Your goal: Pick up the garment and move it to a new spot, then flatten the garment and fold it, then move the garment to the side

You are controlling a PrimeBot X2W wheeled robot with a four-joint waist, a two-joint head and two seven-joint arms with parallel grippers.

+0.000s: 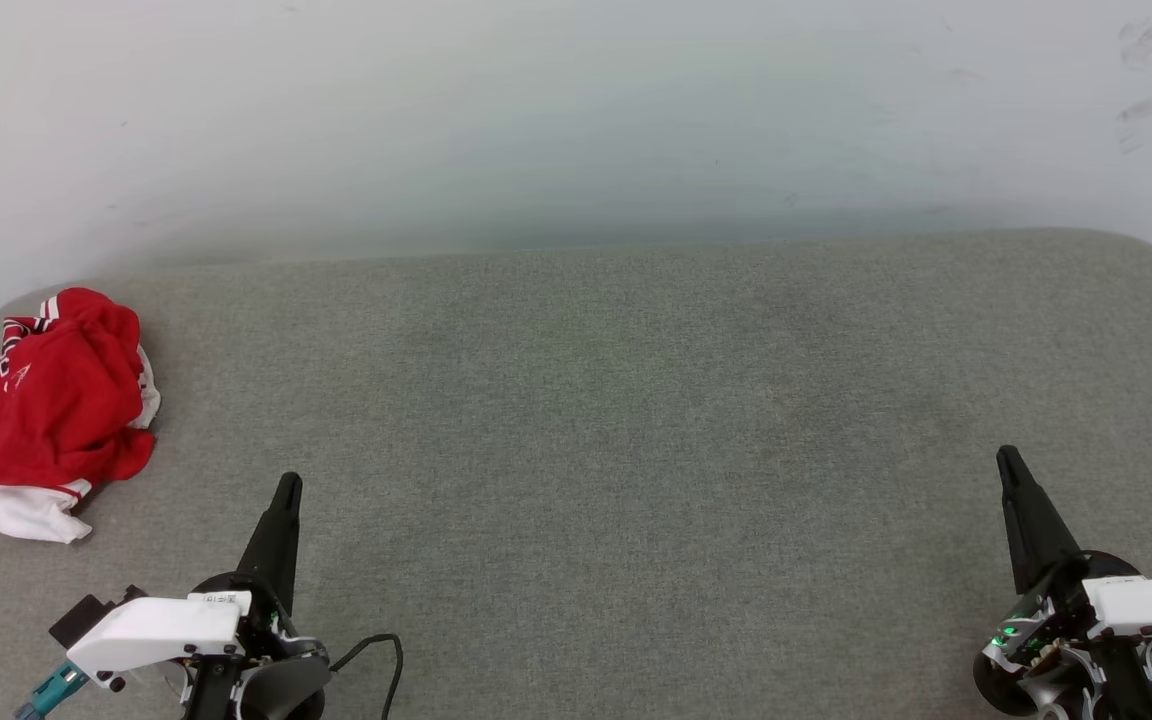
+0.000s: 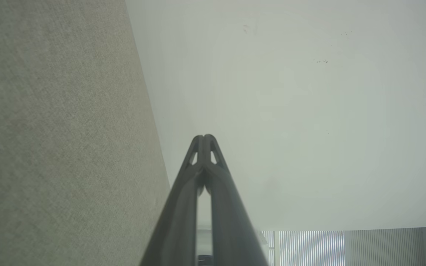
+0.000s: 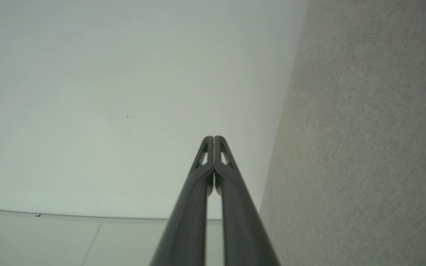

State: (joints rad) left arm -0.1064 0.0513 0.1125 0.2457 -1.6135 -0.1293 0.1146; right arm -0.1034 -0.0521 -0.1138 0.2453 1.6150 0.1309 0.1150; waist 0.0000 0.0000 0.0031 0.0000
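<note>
The garment (image 1: 41, 410) lies crumpled at the far left of the grey surface (image 1: 636, 400). The left gripper (image 1: 286, 485) and the right gripper (image 1: 1008, 460) hover near, fingers pressed together, empty.

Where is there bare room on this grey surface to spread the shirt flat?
The grey surface is bare across its whole middle and right, from the wall down to the left gripper and right gripper. Only the far left edge is taken, by the crumpled garment.
</note>
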